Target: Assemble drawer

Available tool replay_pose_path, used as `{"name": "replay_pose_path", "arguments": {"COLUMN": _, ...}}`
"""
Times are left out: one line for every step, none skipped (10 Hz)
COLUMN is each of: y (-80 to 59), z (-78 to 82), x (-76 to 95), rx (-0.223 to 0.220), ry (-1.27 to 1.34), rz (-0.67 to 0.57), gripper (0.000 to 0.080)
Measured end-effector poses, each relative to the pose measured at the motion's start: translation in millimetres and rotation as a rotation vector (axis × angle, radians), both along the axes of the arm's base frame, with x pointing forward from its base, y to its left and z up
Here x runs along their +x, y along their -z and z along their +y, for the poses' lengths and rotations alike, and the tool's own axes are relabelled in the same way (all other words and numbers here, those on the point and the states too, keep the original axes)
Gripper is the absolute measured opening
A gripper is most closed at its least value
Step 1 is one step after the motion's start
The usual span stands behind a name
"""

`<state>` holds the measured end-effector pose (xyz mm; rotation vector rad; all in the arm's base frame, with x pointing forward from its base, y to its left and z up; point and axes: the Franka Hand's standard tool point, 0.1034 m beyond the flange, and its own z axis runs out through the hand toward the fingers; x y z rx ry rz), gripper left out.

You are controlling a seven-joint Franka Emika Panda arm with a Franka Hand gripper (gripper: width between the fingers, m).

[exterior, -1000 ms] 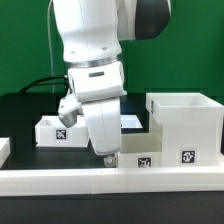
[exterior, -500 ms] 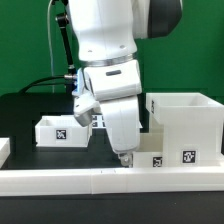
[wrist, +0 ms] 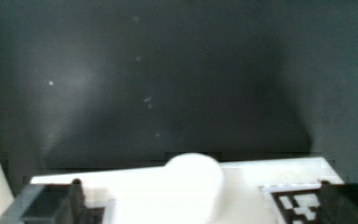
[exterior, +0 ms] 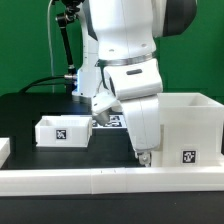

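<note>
The drawer's large cube-shaped casing (exterior: 188,126) stands open-topped at the exterior view's right, a tag on its front. One shallow tray (exterior: 62,131) sits at the left. My gripper (exterior: 143,156) hangs low just left of the casing and hides most of a second tray. In the wrist view that second tray (wrist: 149,195) lies right under my gripper (wrist: 197,200), its rounded knob (wrist: 194,168) and a tag (wrist: 311,206) showing. The jaws stand wide, one dark finger (wrist: 55,204) on each side of the knob, and nothing is gripped.
A long low white rail (exterior: 90,179) runs along the front of the black table (exterior: 25,112). The marker board (exterior: 113,121) lies behind my arm. A small white piece (exterior: 3,148) sits at the left edge. Cables hang at the back left.
My arm has travelled toward the exterior view's right, from beside the left tray to just left of the casing. The gripper has stayed open; it has pushed the second tray toward the casing.
</note>
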<state>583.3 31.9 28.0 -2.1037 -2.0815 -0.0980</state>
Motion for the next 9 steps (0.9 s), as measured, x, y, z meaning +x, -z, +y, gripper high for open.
{"name": "replay_pose_path", "arguments": {"y": -0.4, "z": 3.0, "x": -0.1, "rx": 0.002, "ry": -0.001, "rz": 0.000, "gripper": 0.0649}}
{"name": "replay_pose_path", "arguments": {"y": -0.7, "z": 2.7, "x": -0.9, "rx": 0.003, "ry": -0.001, "rz": 0.005, "gripper": 0.0649}}
{"name": "replay_pose_path", "arguments": {"y": -1.4, "z": 2.4, "x": -2.4, "rx": 0.003, "ry": -0.002, "rz": 0.014, "gripper": 0.0649}}
{"name": "replay_pose_path", "arguments": {"y": -1.5, "z": 2.6, "x": -3.2, "rx": 0.004, "ry": -0.004, "rz": 0.020, "gripper": 0.0649}}
{"name": "replay_pose_path", "arguments": {"y": -2.7, "z": 2.3, "x": -3.0, "rx": 0.004, "ry": -0.005, "rz": 0.028, "gripper": 0.0649}}
{"name": "replay_pose_path", "arguments": {"y": -2.2, "z": -4.2, "x": -3.1, "rx": 0.003, "ry": -0.005, "rz": 0.028, "gripper": 0.0649}}
{"name": "replay_pose_path", "arguments": {"y": -1.0, "z": -19.8, "x": -4.3, "rx": -0.002, "ry": 0.016, "rz": 0.035, "gripper": 0.0649}}
{"name": "replay_pose_path", "arguments": {"y": -2.4, "z": -33.1, "x": -3.7, "rx": -0.005, "ry": 0.037, "rz": 0.032, "gripper": 0.0649}}
{"name": "replay_pose_path", "arguments": {"y": -7.1, "z": -50.3, "x": -3.0, "rx": -0.012, "ry": 0.064, "rz": 0.026, "gripper": 0.0649}}
